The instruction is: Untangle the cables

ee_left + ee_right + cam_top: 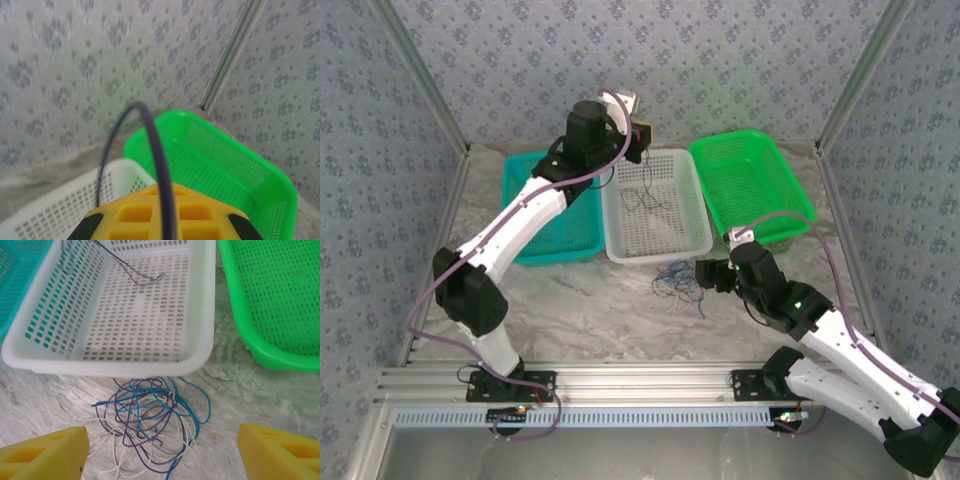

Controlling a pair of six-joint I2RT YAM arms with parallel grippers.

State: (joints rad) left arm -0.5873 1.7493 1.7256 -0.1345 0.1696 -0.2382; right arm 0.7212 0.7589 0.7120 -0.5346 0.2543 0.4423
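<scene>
One dark cable (161, 165) is out, hanging into the white basket (207, 315) from the left gripper (642, 135), jaws clamped on it above the basket's far end. The blue, purple and white tangle (150, 415) lies on the table (250, 400) just before the basket's near wall, with the right gripper (162, 455) spread wide and empty over it. A teal basket (15, 270) and a green basket (270, 300) flank the white one, and nothing looks in the way

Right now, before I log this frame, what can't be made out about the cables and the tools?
Left tool: left wrist view, bottom edge cuts off where it pinches the dark cable.
Tangle: right wrist view, strands overlap, so which crosses over which is unclear; bottom edge cuts its near loops.
Tangle, top view: too small to count strands.
Dark cable in the white basket: right wrist view, top edge cuts its upper run.
</scene>
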